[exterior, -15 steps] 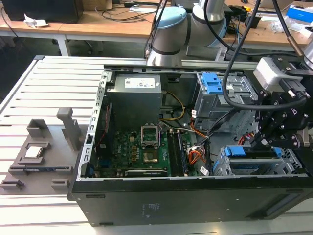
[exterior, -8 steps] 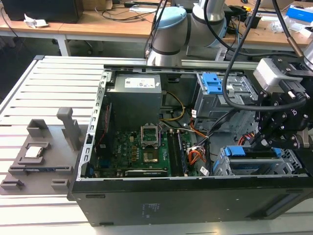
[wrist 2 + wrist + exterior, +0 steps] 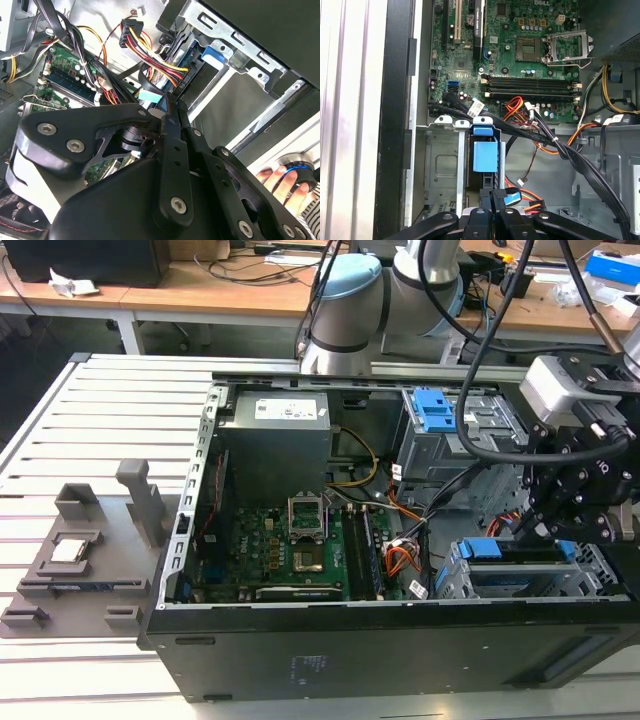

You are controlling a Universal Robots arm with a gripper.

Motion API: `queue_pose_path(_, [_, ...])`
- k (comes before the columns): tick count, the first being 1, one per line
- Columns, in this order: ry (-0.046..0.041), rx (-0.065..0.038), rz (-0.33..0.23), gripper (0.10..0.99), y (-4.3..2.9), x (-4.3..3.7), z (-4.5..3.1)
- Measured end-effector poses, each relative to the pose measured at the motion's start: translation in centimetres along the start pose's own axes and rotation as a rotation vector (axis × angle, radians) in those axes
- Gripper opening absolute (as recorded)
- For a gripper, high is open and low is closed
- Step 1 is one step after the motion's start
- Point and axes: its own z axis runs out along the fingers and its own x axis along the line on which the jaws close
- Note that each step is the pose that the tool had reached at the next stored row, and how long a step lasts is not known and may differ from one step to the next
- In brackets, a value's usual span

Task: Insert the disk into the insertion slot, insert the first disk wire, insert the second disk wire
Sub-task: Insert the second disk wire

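Observation:
The disk (image 3: pixel 480 549), framed in blue, lies inside the insertion slot (image 3: pixel 603 578), a low perforated silver cage at the exterior view's right. Its blue carrier end (image 3: pixel 485 152) shows edge-on between the cage walls (image 3: pixel 442 165). My black gripper (image 3: pixel 560 525) hangs just above the disk's inner end. In both wrist views the fingers are pressed together (image 3: pixel 493 194) (image 3: pixel 170 106) on a black disk wire plug with a light blue tab (image 3: pixel 512 198) (image 3: pixel 148 96), right at the carrier's end. A second plug with red, yellow and black wires (image 3: pixel 131 34) dangles nearby.
The open case holds a motherboard (image 3: pixel 300 550), a power supply (image 3: pixel 275 435) and a taller cage with blue latches (image 3: pixel 440 412). Loose cable bundles (image 3: pixel 560 145) cross close to the slot. A hand (image 3: pixel 280 181) rests on a blue-ringed knob outside the case. A grey fixture (image 3: pixel 80 550) lies on the slatted table.

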Motion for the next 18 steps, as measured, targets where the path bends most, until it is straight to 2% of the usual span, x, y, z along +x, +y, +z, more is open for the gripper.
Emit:
queue_pose_path(4, [-0.0058, -0.004, 0.007, 0.141, -0.09, 0.00, 0.11])
queue_pose_path(12, [-0.0117, -0.011, 0.008, 0.141, -0.34, 0.05, 0.26])
queue_pose_path(15, [-0.0126, -0.011, 0.008, 0.141, -0.34, 0.19, 0.29])
queue_pose_path(18, [-0.0168, -0.011, 0.007, 0.141, -0.34, 0.55, 0.31])
